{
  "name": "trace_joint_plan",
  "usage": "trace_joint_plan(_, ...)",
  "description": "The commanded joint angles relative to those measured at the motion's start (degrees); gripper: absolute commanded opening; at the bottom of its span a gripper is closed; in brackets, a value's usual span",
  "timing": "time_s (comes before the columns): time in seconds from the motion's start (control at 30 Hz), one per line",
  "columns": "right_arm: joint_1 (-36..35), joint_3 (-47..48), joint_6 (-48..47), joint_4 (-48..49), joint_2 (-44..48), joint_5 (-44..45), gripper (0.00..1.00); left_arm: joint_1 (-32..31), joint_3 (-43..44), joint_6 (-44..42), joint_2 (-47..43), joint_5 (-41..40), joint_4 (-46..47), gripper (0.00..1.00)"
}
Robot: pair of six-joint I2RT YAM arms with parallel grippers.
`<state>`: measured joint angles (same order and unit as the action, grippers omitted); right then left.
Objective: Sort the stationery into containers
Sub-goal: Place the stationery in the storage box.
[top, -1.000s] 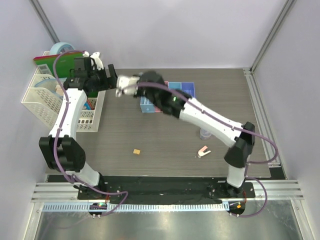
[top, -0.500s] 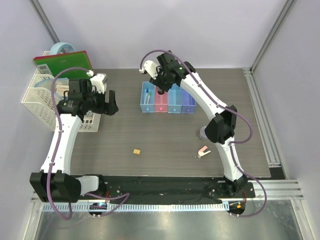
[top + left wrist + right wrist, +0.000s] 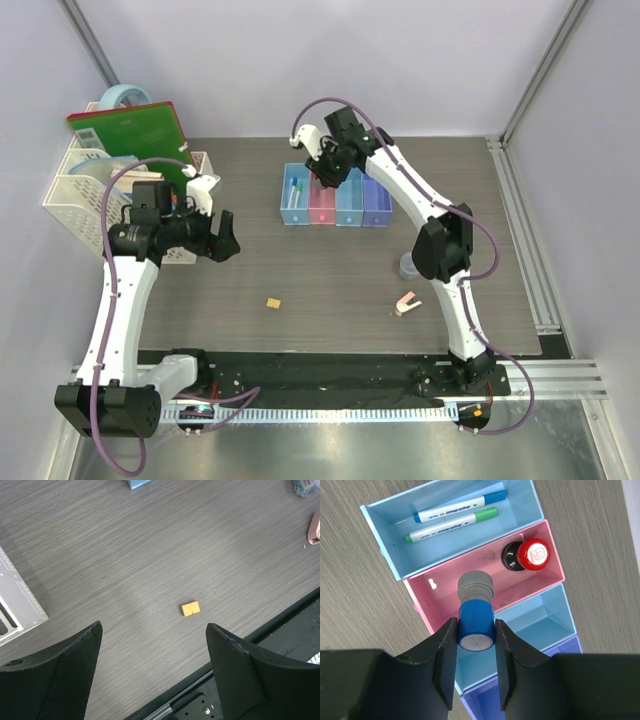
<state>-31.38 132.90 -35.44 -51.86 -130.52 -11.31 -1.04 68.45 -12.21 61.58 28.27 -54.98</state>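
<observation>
Stationery already sorted: a blue-tipped pen and a green-capped pen lie in the end light blue bin, and a red-and-black knob stands in the pink bin. The right gripper is clamped on a blue tube with a grey end, over the pink bin. Whether the tube touches the floor of the bin I cannot tell. The gripper's fingers hide part of the next two bins. The left gripper hangs with jaws wide apart above the table, a yellow block below. A pink-white clip and a grey tub are cut off at the edge of the left wrist view.
</observation>
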Motion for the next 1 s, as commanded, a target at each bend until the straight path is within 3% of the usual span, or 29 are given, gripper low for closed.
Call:
trace_joint_plan(0.0,-0.2,-1.0,-0.2,4.2,-0.4,-2.8,0.01,0.2,-0.1,-1.3,-1.2,3.3,-2.1,0.84)
trace_joint_plan(0.53,-0.3,-8.7,-3.1,7.2,-1.7,-0.3,0.01,0.2,-0.1,-0.9,-0.3,5.1,-1.6,0.83)
trace_joint_plan(0.97,-0.3,-8.4,-3.4,11.3,-5.4,1.7,0.03,0.2,-1.5,-1.3,0.6,6.2,-1.0,0.84)
